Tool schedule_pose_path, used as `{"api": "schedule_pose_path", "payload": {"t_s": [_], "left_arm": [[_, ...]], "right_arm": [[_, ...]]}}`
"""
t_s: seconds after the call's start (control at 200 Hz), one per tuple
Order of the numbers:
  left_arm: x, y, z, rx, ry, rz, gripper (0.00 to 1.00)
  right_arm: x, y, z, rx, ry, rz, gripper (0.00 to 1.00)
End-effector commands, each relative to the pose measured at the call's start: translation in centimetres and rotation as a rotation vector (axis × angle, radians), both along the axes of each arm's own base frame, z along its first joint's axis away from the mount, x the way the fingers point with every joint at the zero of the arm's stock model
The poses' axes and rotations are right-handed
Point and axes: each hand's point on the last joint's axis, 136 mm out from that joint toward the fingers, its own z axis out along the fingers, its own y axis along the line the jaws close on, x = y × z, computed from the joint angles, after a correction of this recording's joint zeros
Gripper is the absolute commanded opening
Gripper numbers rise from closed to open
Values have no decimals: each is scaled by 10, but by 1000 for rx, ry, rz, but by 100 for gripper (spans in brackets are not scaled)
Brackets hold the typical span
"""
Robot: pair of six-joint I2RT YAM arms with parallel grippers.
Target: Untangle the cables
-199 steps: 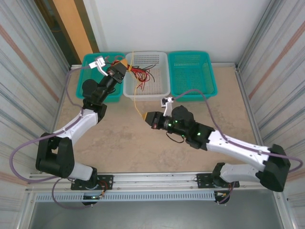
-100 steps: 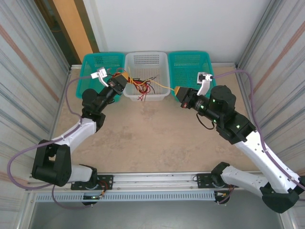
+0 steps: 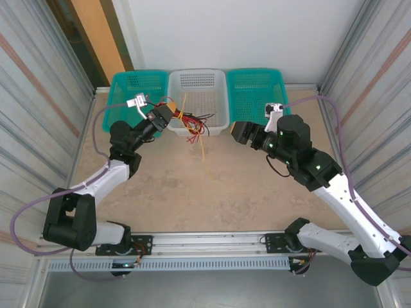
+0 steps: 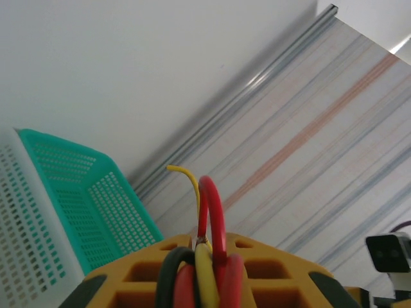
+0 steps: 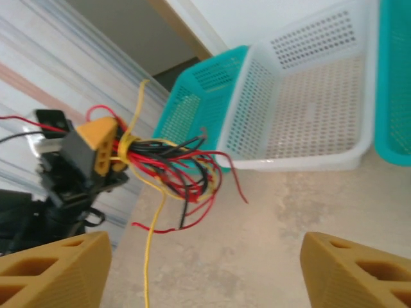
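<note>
Jaws of the left arm (image 3: pixel 106 176) are gripping the cables (image 3: pixel 191 123) aloft, letting strands dangle apart over the desk (image 3: pixel 167 196); right jaws are gaping, empty, nearby.

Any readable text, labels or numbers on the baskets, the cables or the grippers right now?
None can be read.
No print shows on the white basket, the left teal basket, the right teal basket, the cables, the left gripper or the right gripper.
</note>
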Motion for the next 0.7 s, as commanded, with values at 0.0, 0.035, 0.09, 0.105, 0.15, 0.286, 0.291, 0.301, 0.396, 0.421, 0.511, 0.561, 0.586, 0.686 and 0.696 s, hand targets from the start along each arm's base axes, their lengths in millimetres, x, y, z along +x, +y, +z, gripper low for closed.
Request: {"api": "schedule_pose_path", "payload": {"t_s": [0.0,0.035,0.09,0.105,0.15,0.286,0.291,0.301,0.396,0.421,0.511,0.561,0.586,0.686,0.696], "left_arm": [[-19,-10,35,-30,-105,-129,0],[-23,-14,35,-23,-115,-156,0],[-30,-19,36,-4,-135,-193,0],[-33,-21,36,2,-140,-202,0],[-40,-25,37,23,-159,-225,0],[-58,-40,38,95,-198,-296,0],[-59,-41,39,96,-199,-297,0],[-60,-41,38,99,-201,-298,0],[-64,-40,41,108,-213,-291,0],[-65,-40,41,110,-217,-287,0],[-66,-39,43,110,-224,-284,0],[-67,-39,44,110,-226,-285,0],[-67,-39,44,110,-229,-287,0],[-69,-41,44,113,-239,-292,0],[-69,-40,45,112,-241,-292,0]], "right_arm": [[4,3,28,-17,-52,20,75],[7,13,33,-13,-44,58,74],[11,32,41,7,-28,136,74],[13,36,44,10,-25,149,73],[17,52,50,32,-10,203,74],[35,88,64,111,36,293,75],[36,88,64,113,38,293,75],[38,90,64,117,42,297,74],[52,104,65,154,69,312,64],[56,106,63,162,81,309,61],[67,112,56,177,118,298,53],[73,113,51,181,139,286,51],[75,113,48,185,151,280,49],[84,114,38,204,198,275,43],[84,115,37,206,203,277,43]]}}
